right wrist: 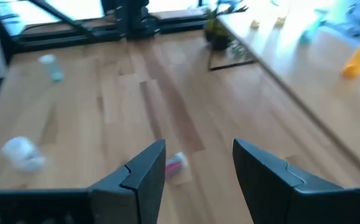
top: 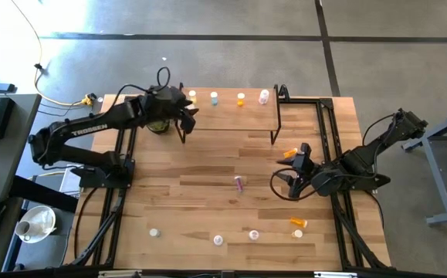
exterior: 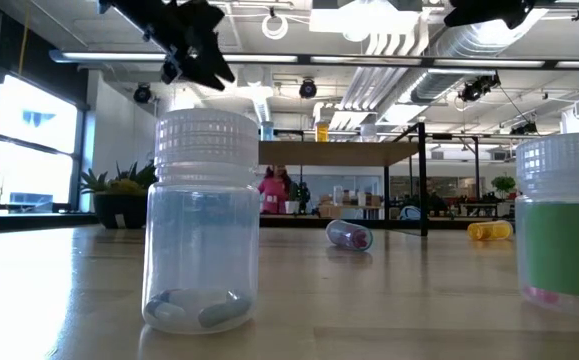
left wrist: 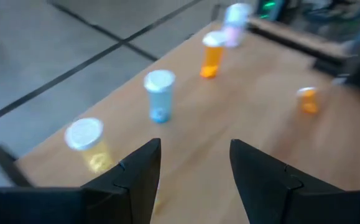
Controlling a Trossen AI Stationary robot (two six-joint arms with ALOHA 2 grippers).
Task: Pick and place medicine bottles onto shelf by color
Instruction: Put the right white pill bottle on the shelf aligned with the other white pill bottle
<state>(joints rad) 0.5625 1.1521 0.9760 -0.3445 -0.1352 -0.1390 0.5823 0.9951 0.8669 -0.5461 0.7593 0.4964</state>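
The shelf (top: 231,116) stands at the table's far side. Four bottles stand on its far edge: yellow (top: 193,96), pale blue (top: 215,98), orange (top: 241,99) and pinkish-white (top: 264,96). The left wrist view shows them too: yellow (left wrist: 86,140), blue (left wrist: 160,93), orange (left wrist: 212,55), pinkish (left wrist: 235,18). My left gripper (top: 184,117) (left wrist: 195,174) hovers open and empty over the shelf's left end. My right gripper (top: 292,171) (right wrist: 198,168) is open and empty high over the table, pointing toward a pink bottle (top: 239,183) (right wrist: 175,163) lying on its side. An orange bottle (top: 290,154) lies just beside it.
More bottles lie near the front edge: orange (top: 298,222), pink (top: 254,234), blue (top: 218,240) and one at the left (top: 154,232). A potted plant (top: 157,123) stands by the shelf's left end. Two bottles (exterior: 201,220) (exterior: 564,225) stand close in the low view.
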